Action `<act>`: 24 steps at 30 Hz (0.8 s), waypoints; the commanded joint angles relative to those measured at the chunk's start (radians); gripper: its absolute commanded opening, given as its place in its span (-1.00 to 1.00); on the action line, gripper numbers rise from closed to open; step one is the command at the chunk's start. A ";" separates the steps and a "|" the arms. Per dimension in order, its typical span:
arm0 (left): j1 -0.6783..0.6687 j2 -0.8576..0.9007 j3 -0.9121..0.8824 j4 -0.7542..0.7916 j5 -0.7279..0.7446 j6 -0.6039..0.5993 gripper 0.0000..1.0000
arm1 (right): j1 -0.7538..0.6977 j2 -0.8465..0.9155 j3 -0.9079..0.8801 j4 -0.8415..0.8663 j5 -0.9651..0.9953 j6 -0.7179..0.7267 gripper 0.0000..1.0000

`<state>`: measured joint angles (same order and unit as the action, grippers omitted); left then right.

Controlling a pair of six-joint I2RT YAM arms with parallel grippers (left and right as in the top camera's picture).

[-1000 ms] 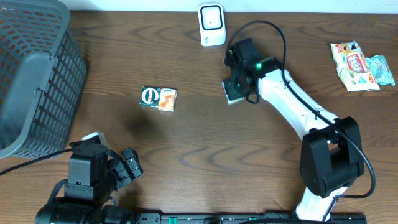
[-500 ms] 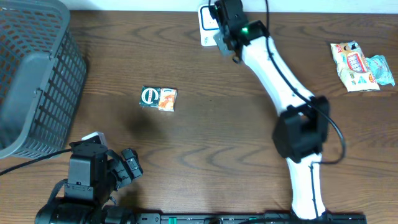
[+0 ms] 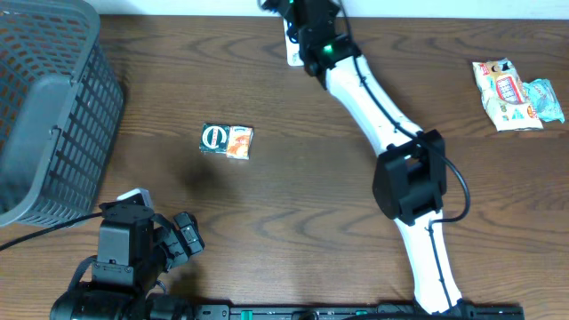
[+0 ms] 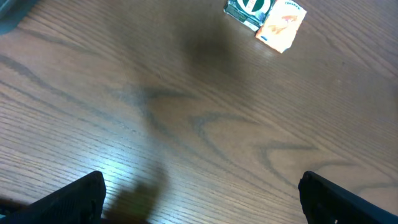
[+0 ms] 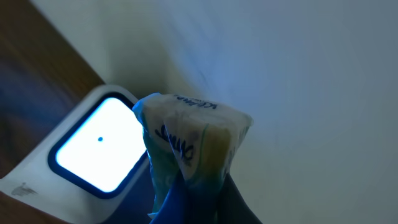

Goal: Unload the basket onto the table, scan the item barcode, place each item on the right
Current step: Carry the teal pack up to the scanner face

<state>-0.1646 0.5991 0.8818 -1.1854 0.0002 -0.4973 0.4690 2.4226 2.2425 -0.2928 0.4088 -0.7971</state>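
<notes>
Right gripper point(image 3: 299, 18): closed, pinching the lower end of a small crinkled packet point(image 5: 194, 144), pale wrapper with blue lettering, held upright off the table; the finger surfaces are in shadow in the wrist view and show no detail. Packet position: just beside and partly in front of the scanner point(image 5: 93, 149), at the far edge of the table against the pale wall; whether the two touch cannot be told. Scanner: white housing, dark-framed window glowing white with one dark dot near its middle. Right arm: stretched diagonally across the table to the far edge. Left gripper point(image 4: 205, 208): jaws spread wide, holding nothing, high over bare wood at the near left of the table point(image 3: 293, 191). Small flat pack point(image 3: 227, 140), green and orange, lying flat, well apart from both grippers, left of centre. Grey slatted basket point(image 3: 53, 107): far left corner. Two snack packets point(image 3: 516, 93): lying together at the far right edge.
</notes>
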 commanded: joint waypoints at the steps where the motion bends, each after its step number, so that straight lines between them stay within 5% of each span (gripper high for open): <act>1: 0.002 -0.004 -0.001 -0.003 -0.009 0.002 0.96 | 0.020 0.053 0.020 0.022 -0.003 -0.241 -0.98; 24: 0.002 -0.004 -0.001 -0.003 -0.009 0.002 0.96 | 0.013 0.113 0.021 0.043 0.206 -0.359 -0.98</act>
<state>-0.1646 0.5991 0.8818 -1.1854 0.0002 -0.4973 0.4873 2.5385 2.2444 -0.2607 0.5446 -1.1400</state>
